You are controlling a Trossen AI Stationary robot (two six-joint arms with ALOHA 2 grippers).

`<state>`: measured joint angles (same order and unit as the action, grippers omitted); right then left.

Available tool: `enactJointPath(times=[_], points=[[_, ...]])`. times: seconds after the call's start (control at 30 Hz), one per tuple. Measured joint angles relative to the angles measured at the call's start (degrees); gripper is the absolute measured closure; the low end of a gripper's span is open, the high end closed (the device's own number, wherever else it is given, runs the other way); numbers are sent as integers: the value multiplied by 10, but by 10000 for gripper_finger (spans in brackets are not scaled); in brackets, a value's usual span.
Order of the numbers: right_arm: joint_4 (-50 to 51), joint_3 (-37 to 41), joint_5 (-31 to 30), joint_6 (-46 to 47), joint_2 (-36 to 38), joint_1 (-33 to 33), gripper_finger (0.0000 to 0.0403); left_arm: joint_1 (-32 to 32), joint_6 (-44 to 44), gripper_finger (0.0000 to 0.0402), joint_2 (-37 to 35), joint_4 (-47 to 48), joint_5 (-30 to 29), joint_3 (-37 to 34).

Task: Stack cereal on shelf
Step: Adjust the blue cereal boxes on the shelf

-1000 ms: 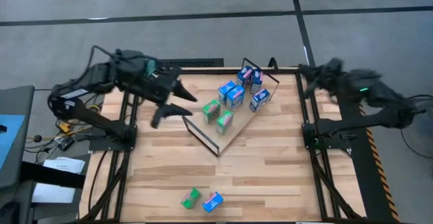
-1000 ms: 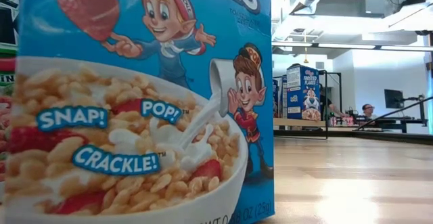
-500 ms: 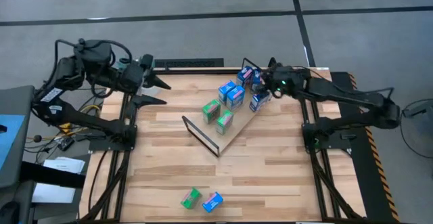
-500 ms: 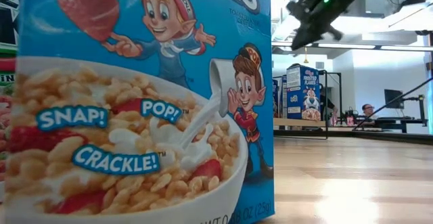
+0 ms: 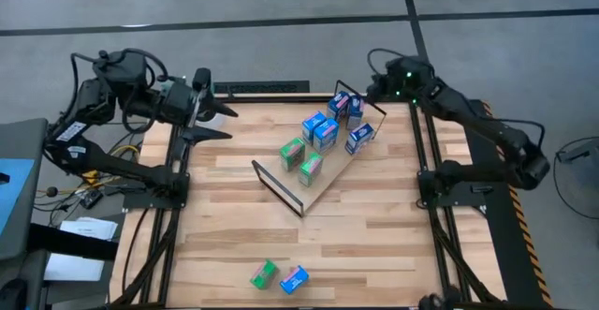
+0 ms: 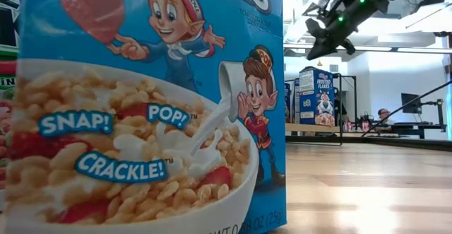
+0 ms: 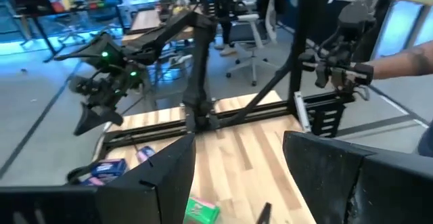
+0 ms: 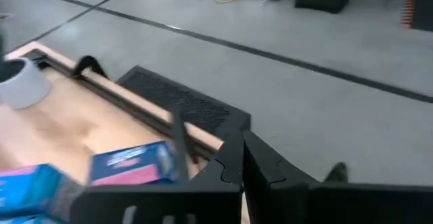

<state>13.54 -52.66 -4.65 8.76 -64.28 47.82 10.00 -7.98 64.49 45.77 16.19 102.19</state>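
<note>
1. While both arms hang above the far edge of the worktop (image 5: pixel 374 226), neither claw holds anything.
2. Left claw (image 5: pixel 217 123) hovers over the far left corner of the worktop, fingers parted about halfway with nothing between them; its wrist view shows the two dark fingers (image 7: pixel 338 176) spread apart with bare wood between.
3. Right claw (image 5: pixel 371 87) is raised near the far end of the shelf (image 5: pixel 332 184), its fingers pressed together and empty; in the low view it hangs high, with green lights glowing on the arm.
4. That shelf lies diagonally across the middle of the worktop, a light-wood board with black wire frames at both ends.
5. Seven small cereal boxes sit on the board: blue ones (image 5: pixel 325 133) toward the far end, and two green ones (image 5: pixel 292 152) nearer the front wire frame.
6. Two more boxes lie loose by the worktop's near edge, well apart from the shelf: a green box (image 5: pixel 264 273) just beside a blue box (image 5: pixel 294 279).
7. Close to the low camera, a blue Rice Krispies box (image 6: pixel 148 107) fills most of the picture; a Frosted Flakes box (image 6: pixel 316 96) stands on the shelf farther back.
8. A person (image 6: pixel 383 114) sits in the room beyond, and a person's forearm (image 7: pixel 399 58) shows in the left wrist view.
</note>
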Motion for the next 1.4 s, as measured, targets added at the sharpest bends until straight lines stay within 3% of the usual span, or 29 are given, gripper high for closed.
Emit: enactJointPath(times=[0.17, 0.37, 0.53, 0.67, 0.9, 1.4], points=[[-1, -1, 58, -3, -38, 75, 397, 1, 0, 187, 14, -13, -39, 0], [-57, -7, 286, 41, -130, 187, 390, 33, 42, 187, 36, -64, 14, 0], [-49, -54, 378, 49, -195, 245, 398, 66, 61, 187, 47, -68, 16, 0], [6, -98, 462, 27, -258, 244, 394, 86, 72, 187, 53, -68, 36, 0], [48, -114, 481, -6, -312, 238, 398, 102, 77, 187, 60, -65, 46, 0], [106, -114, 504, -75, -330, 208, 395, 104, 71, 187, 59, -65, 44, 0]])
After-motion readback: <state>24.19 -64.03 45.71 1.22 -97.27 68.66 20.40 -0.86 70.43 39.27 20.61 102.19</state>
